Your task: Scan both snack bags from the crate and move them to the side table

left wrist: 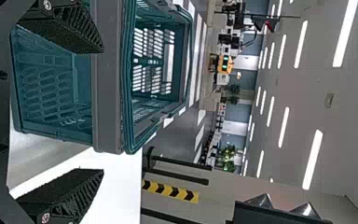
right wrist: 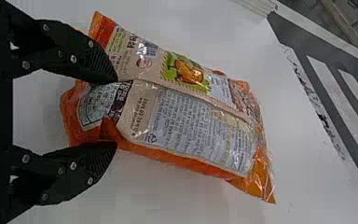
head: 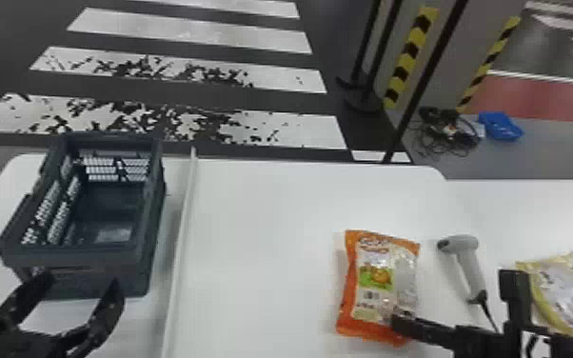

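Black right gripper stands open at the orange snack bag

Nearest, at the head view's lower right, its fingers stand apart, both tips at the bag's near right corner. In the right wrist view the gap is moderate, the bag's back label and orange end showing between and past the tips; whether either tip touches the film, I cannot tell. The bag lies flat on the white table.

At lower left, the left gripper holds its fingers wide apart with nothing between them, right by the crate's near wall.

Just right of the orange bag lies the grey scanner, a narrow strip of tabletop between them. Past it sits the yellow snack bag, close to the upright part of the right gripper's arm.

Broad tabletop runs from the orange bag to a raised white strip. The dark crate stands left of that strip, near it. Beyond the table's far edge come striped flooring, black posts and a blue tray.
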Robot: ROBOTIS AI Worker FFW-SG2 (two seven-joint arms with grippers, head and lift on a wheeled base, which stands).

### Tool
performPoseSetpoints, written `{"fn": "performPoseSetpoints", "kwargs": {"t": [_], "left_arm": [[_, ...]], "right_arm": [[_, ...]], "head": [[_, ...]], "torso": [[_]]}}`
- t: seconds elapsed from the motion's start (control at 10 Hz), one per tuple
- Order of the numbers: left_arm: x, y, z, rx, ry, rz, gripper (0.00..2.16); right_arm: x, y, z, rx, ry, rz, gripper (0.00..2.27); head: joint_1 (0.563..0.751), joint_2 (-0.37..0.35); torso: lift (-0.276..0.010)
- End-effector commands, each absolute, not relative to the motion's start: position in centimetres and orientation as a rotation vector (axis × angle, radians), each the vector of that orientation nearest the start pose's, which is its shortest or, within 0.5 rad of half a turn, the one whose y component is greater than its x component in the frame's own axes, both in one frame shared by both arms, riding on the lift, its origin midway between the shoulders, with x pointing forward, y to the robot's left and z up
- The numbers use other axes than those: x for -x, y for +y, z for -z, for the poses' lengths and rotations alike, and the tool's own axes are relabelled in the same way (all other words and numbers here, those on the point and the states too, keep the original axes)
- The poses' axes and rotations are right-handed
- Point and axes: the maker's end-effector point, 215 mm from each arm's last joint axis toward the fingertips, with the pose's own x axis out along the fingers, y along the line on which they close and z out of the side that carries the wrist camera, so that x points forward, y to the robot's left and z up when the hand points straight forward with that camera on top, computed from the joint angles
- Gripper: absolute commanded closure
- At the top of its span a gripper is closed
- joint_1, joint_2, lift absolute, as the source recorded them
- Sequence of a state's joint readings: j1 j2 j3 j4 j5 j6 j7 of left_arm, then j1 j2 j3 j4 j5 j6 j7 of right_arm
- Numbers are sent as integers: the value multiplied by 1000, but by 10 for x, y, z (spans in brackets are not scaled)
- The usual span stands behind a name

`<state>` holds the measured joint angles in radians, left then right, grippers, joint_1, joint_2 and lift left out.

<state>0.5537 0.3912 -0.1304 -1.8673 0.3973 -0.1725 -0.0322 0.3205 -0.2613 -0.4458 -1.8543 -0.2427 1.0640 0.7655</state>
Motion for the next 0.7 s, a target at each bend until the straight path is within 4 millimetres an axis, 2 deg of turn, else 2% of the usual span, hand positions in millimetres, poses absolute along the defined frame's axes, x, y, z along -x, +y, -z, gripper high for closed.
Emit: {"fn": "performPoseSetpoints", "kwargs": {"t": [0.0, 0.2, 0.3, 0.4, 0.6], "left_arm": [[-404, 220, 417, 111, 154, 242, 83], [-403, 220, 418, 110, 156, 243, 83], [-403, 220, 418, 111, 156, 244, 83], [-403, 219, 416, 110, 153, 245, 83], [-403, 219, 415, 111, 152, 246, 83]], "right_arm": [[-349, -356, 521, -412, 907, -309, 1956], [-349, -359, 515, -422, 892, -317, 2226], [-351, -359, 506, -405, 857, -341, 2240], [-354, -358, 493, -385, 825, -345, 2240], [-361, -364, 453, -374, 735, -339, 2240]], "head": [[695, -192], [695, -205], [695, -208], [695, -207], [695, -209]], "torso": [[-99], [-99], [-99], [-99], [-99]]}}
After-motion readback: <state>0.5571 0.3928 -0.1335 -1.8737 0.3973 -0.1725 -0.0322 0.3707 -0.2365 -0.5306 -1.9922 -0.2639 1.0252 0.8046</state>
